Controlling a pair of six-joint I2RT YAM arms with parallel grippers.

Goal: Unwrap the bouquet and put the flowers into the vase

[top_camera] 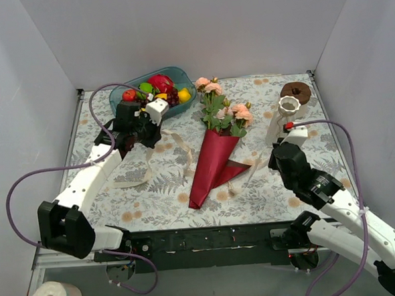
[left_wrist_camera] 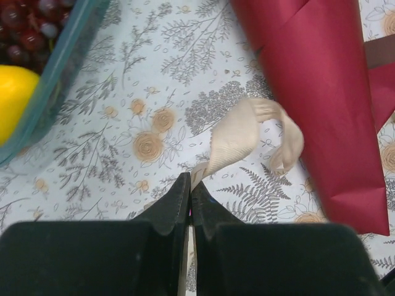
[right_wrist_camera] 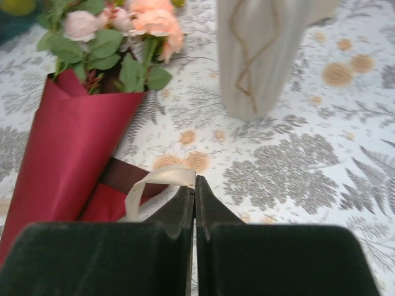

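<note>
The bouquet [top_camera: 213, 159] lies in mid-table in its dark red paper cone, the pink and peach flowers [top_camera: 220, 107] pointing away from me. Cream ribbon [top_camera: 179, 148] trails loose to the cone's left. My left gripper [left_wrist_camera: 191, 182] is shut on one end of that ribbon [left_wrist_camera: 237, 139], just left of the red paper [left_wrist_camera: 321, 92]. My right gripper [right_wrist_camera: 195, 185] is shut on another ribbon [right_wrist_camera: 159, 177] loop at the cone's right side, near the paper [right_wrist_camera: 68, 154]. The white vase [top_camera: 286, 112] stands upright behind the right gripper [top_camera: 275, 161], and its ribbed body [right_wrist_camera: 262, 55] fills the right wrist view's top.
A teal bowl [top_camera: 155, 90] of fruit sits at the back left, close behind the left gripper [top_camera: 143, 135]; its rim [left_wrist_camera: 68, 68] and a lemon [left_wrist_camera: 15, 98] show in the left wrist view. A brown ring [top_camera: 294, 91] lies behind the vase. White walls enclose the table.
</note>
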